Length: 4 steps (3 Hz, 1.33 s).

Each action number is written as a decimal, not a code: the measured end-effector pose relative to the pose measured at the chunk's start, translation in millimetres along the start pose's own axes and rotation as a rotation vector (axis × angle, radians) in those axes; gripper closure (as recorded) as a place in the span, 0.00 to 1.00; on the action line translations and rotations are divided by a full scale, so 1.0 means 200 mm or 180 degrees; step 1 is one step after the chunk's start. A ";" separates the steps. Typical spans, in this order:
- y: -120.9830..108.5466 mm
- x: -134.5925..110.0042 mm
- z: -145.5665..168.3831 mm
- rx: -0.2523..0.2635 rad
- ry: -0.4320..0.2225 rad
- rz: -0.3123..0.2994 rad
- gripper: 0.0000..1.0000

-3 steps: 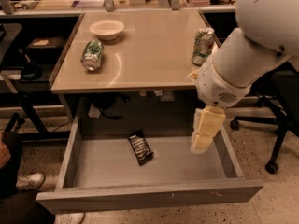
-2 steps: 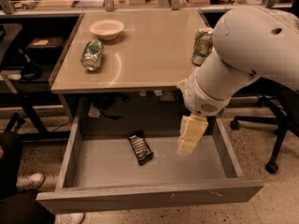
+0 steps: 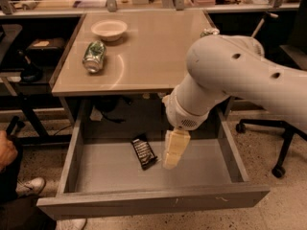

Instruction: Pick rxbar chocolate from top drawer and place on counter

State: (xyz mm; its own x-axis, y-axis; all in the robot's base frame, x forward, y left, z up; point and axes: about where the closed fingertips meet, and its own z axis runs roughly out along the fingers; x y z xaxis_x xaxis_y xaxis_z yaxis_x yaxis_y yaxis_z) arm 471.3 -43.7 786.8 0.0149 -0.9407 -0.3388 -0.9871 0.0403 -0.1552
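The rxbar chocolate (image 3: 144, 151) lies flat on the grey floor of the open top drawer (image 3: 108, 174), near its middle and angled slightly. My gripper (image 3: 172, 150) hangs down inside the drawer just to the right of the bar, close to it and a little above the floor. My white arm (image 3: 230, 75) reaches in from the right over the corner of the beige counter (image 3: 148, 51) above the drawer.
On the counter, a green can (image 3: 94, 56) lies on its side at the left, with a white bowl (image 3: 109, 29) behind it. Another can (image 3: 209, 32) peeks out behind my arm. An office chair base (image 3: 280, 147) is at the right. A person's hand (image 3: 5, 150) and shoe (image 3: 26, 187) are at the left.
My gripper has moved left across the drawer, from near its right wall to just beside the bar. The bar has not moved.
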 end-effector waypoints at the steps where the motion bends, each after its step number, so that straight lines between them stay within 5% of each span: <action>1: -0.04 -0.06 0.32 -0.0195 0.0017 -0.0124 0.00; 4: -0.08 -0.12 0.51 -0.0242 -0.0097 -0.0213 0.00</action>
State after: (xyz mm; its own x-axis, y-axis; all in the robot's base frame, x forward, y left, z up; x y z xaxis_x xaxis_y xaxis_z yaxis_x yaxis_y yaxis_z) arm 503.4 12.0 703.3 0.0848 -0.9298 -0.3582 -0.9930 -0.0490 -0.1079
